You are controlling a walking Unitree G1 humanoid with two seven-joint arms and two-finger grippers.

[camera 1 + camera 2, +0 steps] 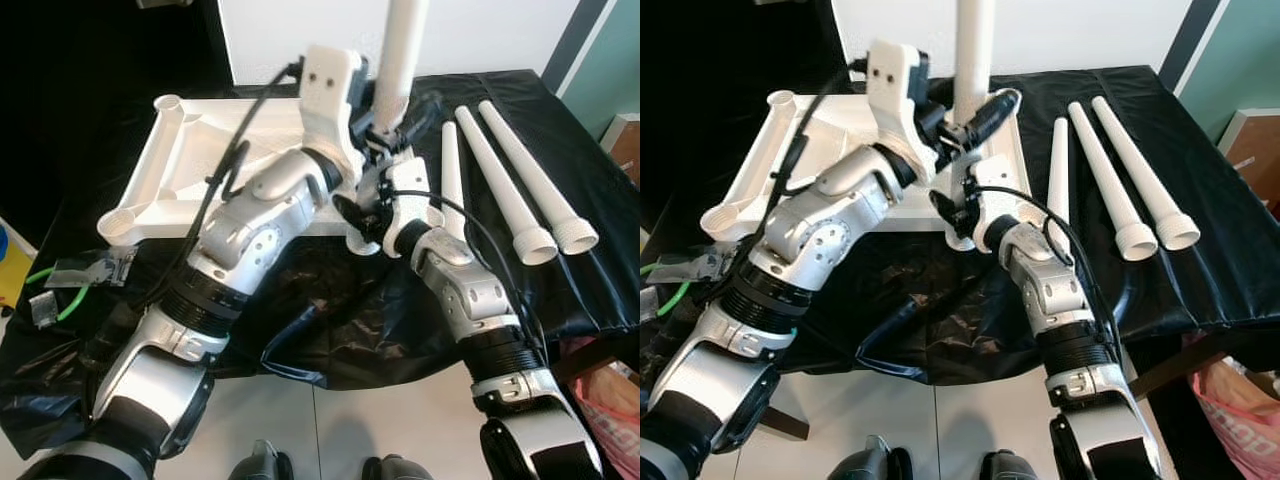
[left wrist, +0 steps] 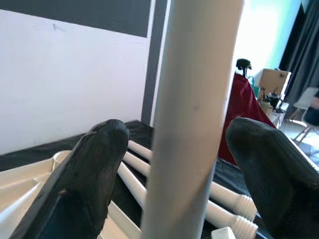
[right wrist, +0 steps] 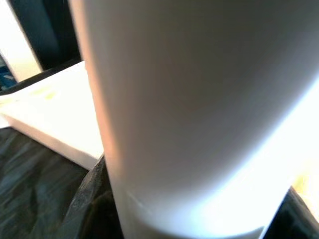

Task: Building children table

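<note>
A white tabletop [image 1: 180, 160] lies upside down on the black-covered table. One white table leg [image 1: 400, 60] is held upright in the air at its near edge. My left gripper [image 1: 965, 125] is open around this leg partway up; its fingers [image 2: 89, 174] flank the leg [image 2: 194, 119], with a gap on one side. My right gripper [image 1: 365, 215] is shut on the leg's base [image 3: 189, 124]. Three more white legs [image 1: 500, 185] lie side by side on the cloth to the right.
The black cloth [image 1: 330, 330] hangs crumpled over the table's near edge. A green cable [image 1: 60, 300] and small parts lie at the near left. A pink bag [image 1: 610, 400] and a cardboard box [image 1: 625, 140] stand to the right.
</note>
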